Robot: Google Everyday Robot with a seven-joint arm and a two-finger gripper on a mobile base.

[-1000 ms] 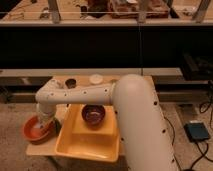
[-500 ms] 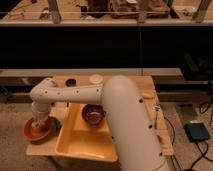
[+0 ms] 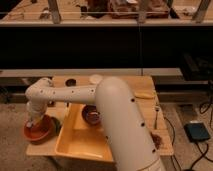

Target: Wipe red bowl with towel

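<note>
The red bowl point(image 3: 39, 131) is a shallow orange-red bowl on the front left corner of the wooden table point(image 3: 145, 107). My white arm reaches across from the right and bends down over it. The gripper point(image 3: 34, 122) sits inside the bowl, low over its inner surface. A pale bit at the gripper's tip may be the towel; I cannot make it out for sure. A smaller dark purple-brown bowl point(image 3: 92, 114) sits in the yellow tray point(image 3: 80, 145).
A dark green thing point(image 3: 56, 124) lies right of the red bowl. A small dark disc point(image 3: 71, 82) and a white lid point(image 3: 95, 78) are at the table's back. A banana point(image 3: 143, 94) and a utensil point(image 3: 157, 116) lie right. A blue pedal point(image 3: 198, 132) is on the floor.
The arm's elbow has swung left and the gripper has shifted a little within the red bowl. The bowl itself stays in place.
</note>
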